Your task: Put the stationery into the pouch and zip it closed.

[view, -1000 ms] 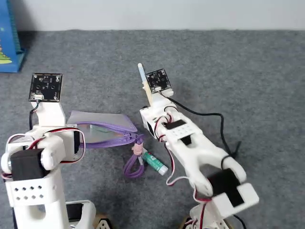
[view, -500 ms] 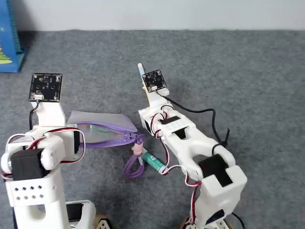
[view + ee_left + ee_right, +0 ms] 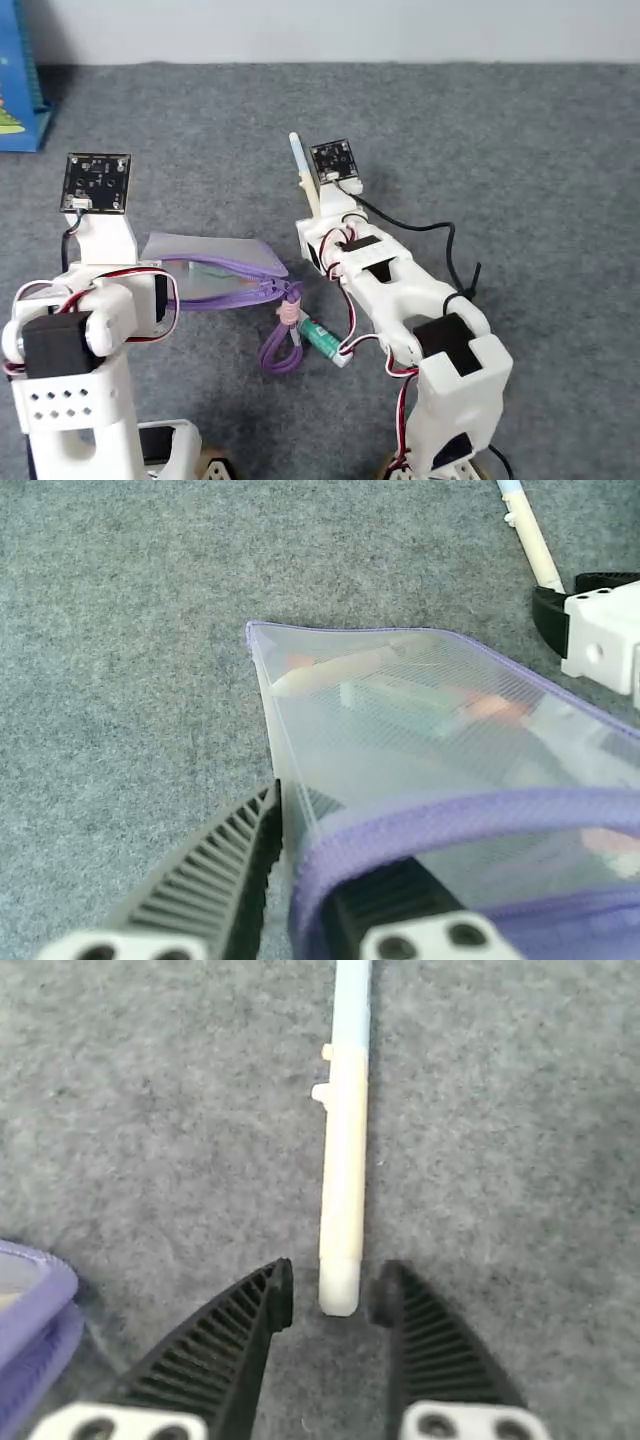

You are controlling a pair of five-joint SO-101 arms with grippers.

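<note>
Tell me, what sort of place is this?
Probably a small robotics test bench: a white left arm and right arm side by side on a grey felt-covered table, with a purple zip pouch and a pen for practice.

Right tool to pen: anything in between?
Nothing. In the right wrist view the pen has its near end inside the open right tool, lying on bare carpet.

I find the table (image 3: 520, 150) covered in grey carpet-like fabric. On it rest a translucent pouch (image 3: 215, 262) with a purple zip, its purple loop (image 3: 280, 352) just beside a green glue stick (image 3: 322, 340), a cream pen (image 3: 303, 175) farther back, and a blue box (image 3: 18, 80) at the far-left edge.
</note>
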